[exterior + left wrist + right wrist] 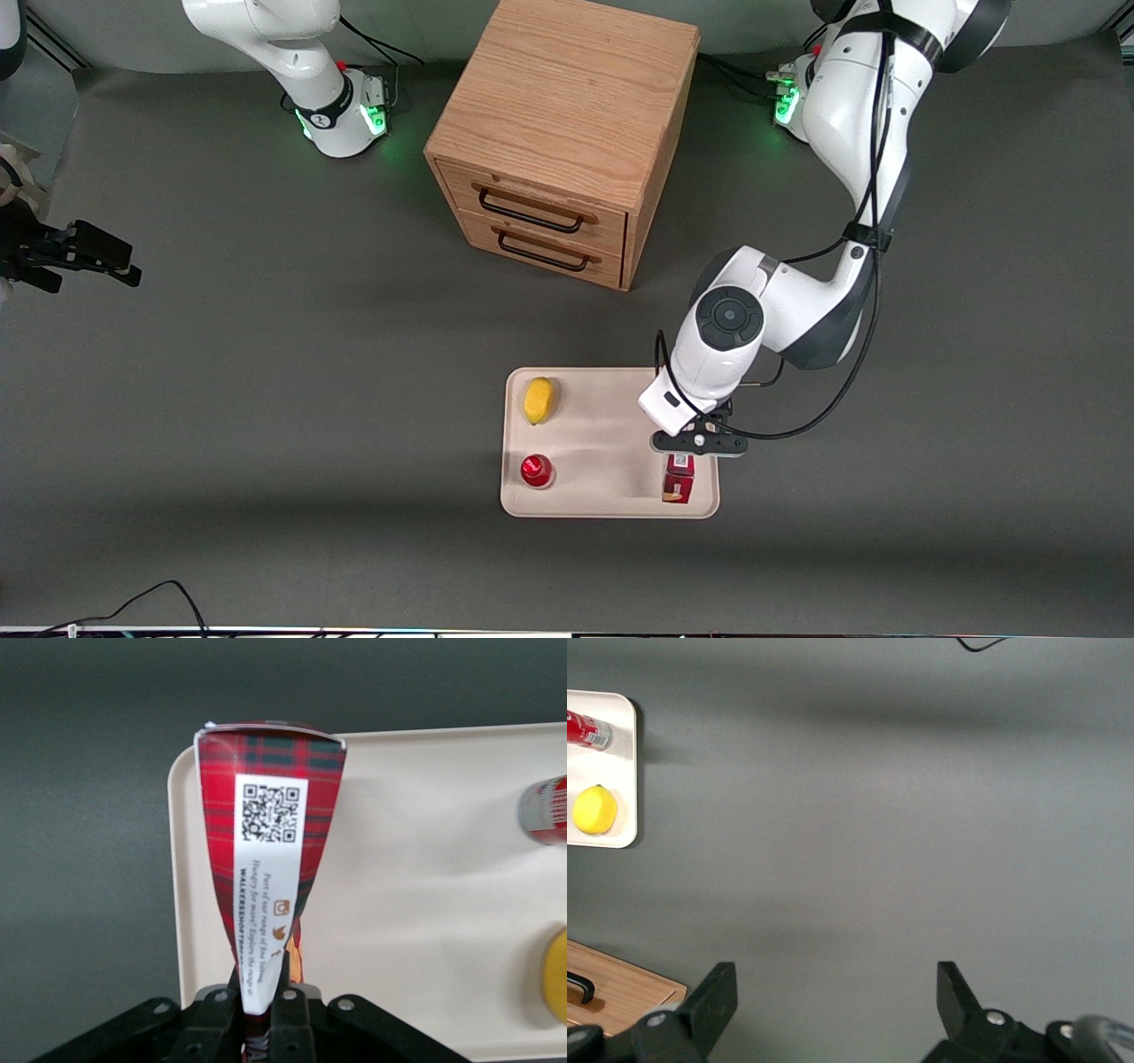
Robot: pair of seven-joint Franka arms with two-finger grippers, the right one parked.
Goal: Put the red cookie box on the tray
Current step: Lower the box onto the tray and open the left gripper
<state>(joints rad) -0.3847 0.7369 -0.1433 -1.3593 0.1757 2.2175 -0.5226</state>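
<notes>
Red cookie box [270, 828] pinched in end effector [263, 997] above tray [425, 904].

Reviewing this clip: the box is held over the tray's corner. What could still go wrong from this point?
1. The gripper pinches only the narrow top edge of the red cookie box, which stands on end, so it may topple when released.
2. The box sits near the rim of the tray, at the corner toward the working arm; if it falls outward, part could land on the table.
3. Falling inward seems harmless: the lemon and red-capped can lie well away.
</notes>
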